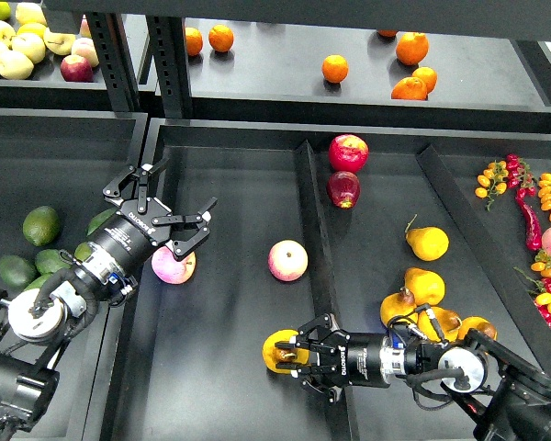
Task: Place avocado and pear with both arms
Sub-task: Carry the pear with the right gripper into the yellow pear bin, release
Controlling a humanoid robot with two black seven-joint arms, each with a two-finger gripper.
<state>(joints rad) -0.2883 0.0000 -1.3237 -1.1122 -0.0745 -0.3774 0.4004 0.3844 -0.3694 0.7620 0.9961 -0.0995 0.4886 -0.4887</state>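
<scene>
My right gripper (296, 354) is shut on the pear (281, 350), yellow-orange with a brown blotch. It holds the pear low over the front of the middle tray (230, 386), just left of the divider (320, 276). My left gripper (165, 209) is open and empty above the left edge of the middle tray, just over a pink-yellow apple (174, 265). Several green avocados lie in the left bin: one (40, 224) at the far left, others (17, 269) beside my left arm, partly hidden by it.
A second pink-yellow apple (287, 260) lies mid-tray. Two red apples (347, 152) sit beyond the divider. More pears (427, 243) lie in the right bin, near my right arm. Oranges (334, 68) are on the back shelf. Chillies and small tomatoes (533, 207) are at the far right.
</scene>
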